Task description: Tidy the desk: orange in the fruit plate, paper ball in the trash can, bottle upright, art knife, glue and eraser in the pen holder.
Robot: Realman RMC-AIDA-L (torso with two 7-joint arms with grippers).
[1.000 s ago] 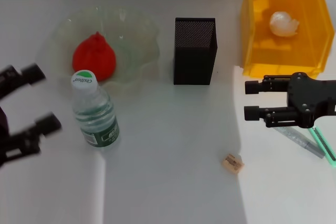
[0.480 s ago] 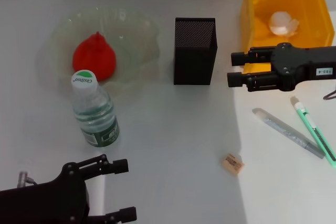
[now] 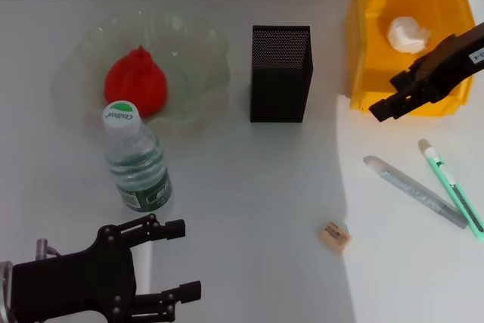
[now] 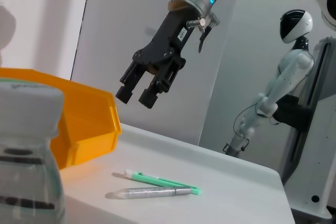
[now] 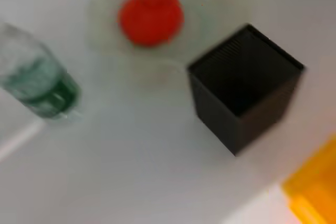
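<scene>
The orange (image 3: 136, 81) lies in the glass fruit plate (image 3: 200, 47). The bottle (image 3: 136, 163) stands upright in front of the plate. The paper ball (image 3: 408, 34) lies in the yellow trash bin (image 3: 363, 51). The black mesh pen holder (image 3: 280, 73) stands mid-table. The green art knife (image 3: 452, 191), the grey glue stick (image 3: 414, 191) and the eraser (image 3: 334, 235) lie on the table at the right. My right gripper (image 3: 384, 107) hangs open and empty at the bin's front edge, above the knife and glue; it also shows in the left wrist view (image 4: 137, 94). My left gripper (image 3: 181, 259) is open and empty, low at the front left, below the bottle.
The right wrist view shows the orange (image 5: 151, 19), pen holder (image 5: 244, 85) and bottle (image 5: 39, 85) from above. The left wrist view shows the knife (image 4: 163, 182) and glue (image 4: 152, 192) near the table's edge. A wall runs along the back.
My right gripper has swung back right, toward the bin's front, uncovering the knife and glue. My left gripper dropped from beside the bottle to the front left.
</scene>
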